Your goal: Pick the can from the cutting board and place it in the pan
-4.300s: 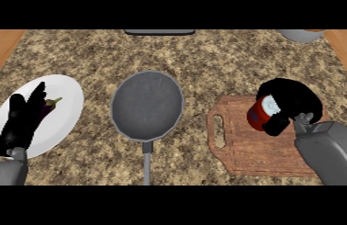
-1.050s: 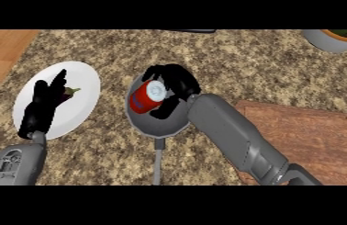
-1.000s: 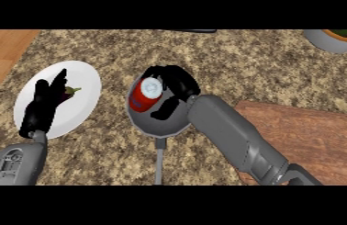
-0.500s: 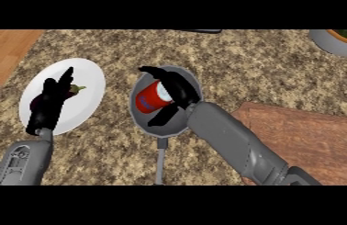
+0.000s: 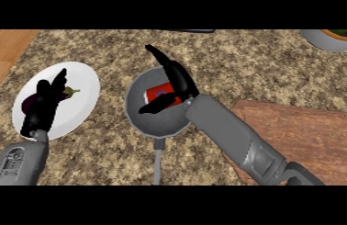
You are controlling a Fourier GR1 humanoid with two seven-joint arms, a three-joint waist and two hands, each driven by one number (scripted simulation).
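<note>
— What's on the counter [image 5: 271, 68]?
— A pan [image 5: 146, 118] in the middle, with the red can [image 5: 161, 93] lying inside it.
— And the right hand [image 5: 175, 84]?
— Over the pan, fingers spread, released from the can.
— The left hand [image 5: 42, 107]?
— Open, resting over the plate [image 5: 81, 88] at left. The board [image 5: 305, 132] sits right.

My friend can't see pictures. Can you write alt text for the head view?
A red can lies inside a grey pan, under the right hand with fingers opened. The left hand rests open over a white plate.
</note>
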